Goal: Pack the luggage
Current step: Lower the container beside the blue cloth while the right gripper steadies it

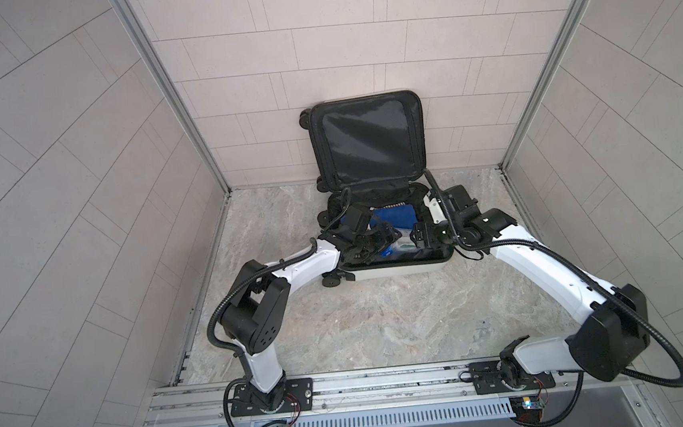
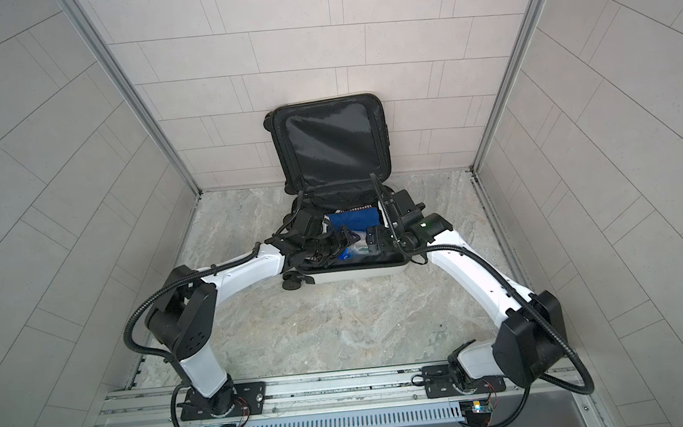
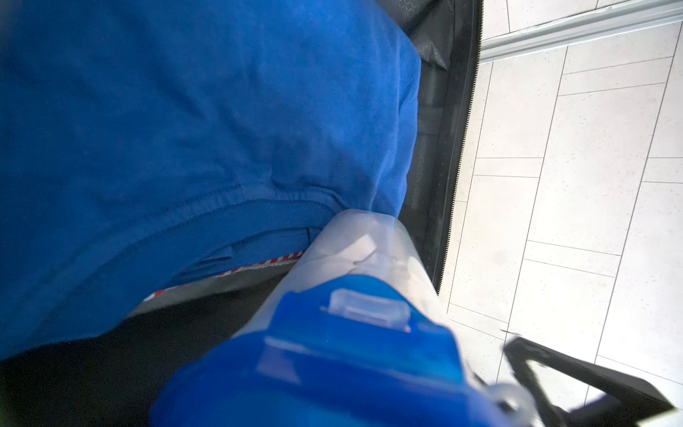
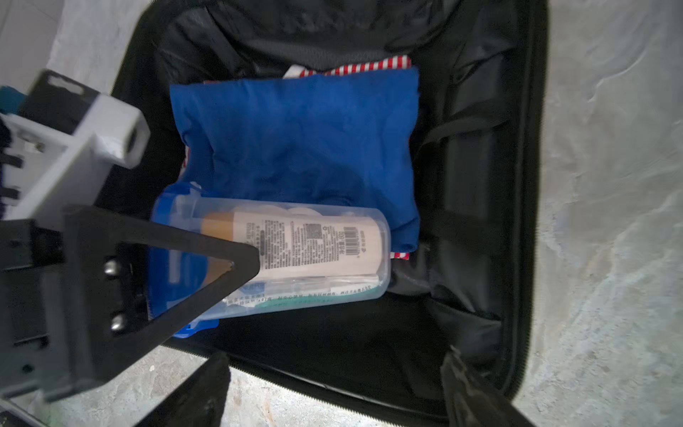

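The luggage (image 1: 398, 271) (image 2: 361, 273) lies open on the floor, its black-lined lid (image 1: 367, 137) leaning on the back wall. Inside it are a folded blue cloth (image 4: 295, 136) (image 3: 184, 129) on a red-and-white striped cloth (image 4: 354, 66), and a clear toiletry case (image 4: 314, 251) (image 3: 351, 332) with a blue cap. My left gripper (image 1: 383, 240) (image 2: 344, 241) is shut on the case's cap end, one finger (image 4: 236, 258) (image 3: 576, 373) lying across it. My right gripper (image 4: 334, 355) (image 1: 421, 236) hangs open over the near rim, nothing between its fingers.
The luggage's black wheels (image 1: 332, 281) stick out at its left side. Tiled walls close in the marble floor (image 1: 382, 324) on three sides. Both arm bases stand on the metal rail (image 1: 386, 380) at the front.
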### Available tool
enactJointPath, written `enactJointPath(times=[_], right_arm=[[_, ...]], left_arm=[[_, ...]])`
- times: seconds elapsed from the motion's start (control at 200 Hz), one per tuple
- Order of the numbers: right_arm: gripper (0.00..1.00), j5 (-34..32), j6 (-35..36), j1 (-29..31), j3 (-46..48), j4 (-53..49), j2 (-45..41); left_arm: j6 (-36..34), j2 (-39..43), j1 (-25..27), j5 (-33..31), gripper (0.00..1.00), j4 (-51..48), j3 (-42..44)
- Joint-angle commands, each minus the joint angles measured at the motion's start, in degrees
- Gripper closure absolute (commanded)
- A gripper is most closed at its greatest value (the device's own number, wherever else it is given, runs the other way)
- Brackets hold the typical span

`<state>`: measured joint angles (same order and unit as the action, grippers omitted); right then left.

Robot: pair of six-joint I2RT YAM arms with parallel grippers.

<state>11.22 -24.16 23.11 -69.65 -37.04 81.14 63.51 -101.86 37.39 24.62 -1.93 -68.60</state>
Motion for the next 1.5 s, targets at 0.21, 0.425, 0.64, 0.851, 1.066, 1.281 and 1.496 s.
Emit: enactJointPath(times=[0.21,0.425,0.64,0.851,1.066,1.281,1.496], right_arm=[[0.14,2.6,-1.3,-0.1,-0.3,4.6,6.6],[0.14,1.4,-1.2,-0.1,0.2,5.4,8.3],[0.15,1.5,-1.4,-0.1,0.7,6.2,9.4],[0.15,1.7,-1.4,-0.1,0.5,6.3,9.6],[0.13,2.9,-1.2,0.5,-0.3,5.9,9.3],[0.12,3.0,-0.6,2.3,-1.5,4.6,8.1],[0.15,3.6,-0.3,3.9,-1.6,3.9,7.0]], left_arm=[[0.1,3.0,-0.2,-2.7,0.03,-1.8,-1.7],[-3.3,4.7,-0.3,-6.7,0.0,-10.4,-4.6],[-8.5,5.3,-0.3,-11.8,0.0,-22.1,-9.5],[-14.5,5.9,-0.1,-16.6,0.0,-32.3,-15.0],[-19.7,8.3,-0.2,-23.0,0.0,-40.3,-18.5],[-24.8,10.7,-0.1,-23.0,0.1,-43.5,-20.7],[-26.8,13.2,-0.2,-21.2,0.23,-43.9,-17.0]])
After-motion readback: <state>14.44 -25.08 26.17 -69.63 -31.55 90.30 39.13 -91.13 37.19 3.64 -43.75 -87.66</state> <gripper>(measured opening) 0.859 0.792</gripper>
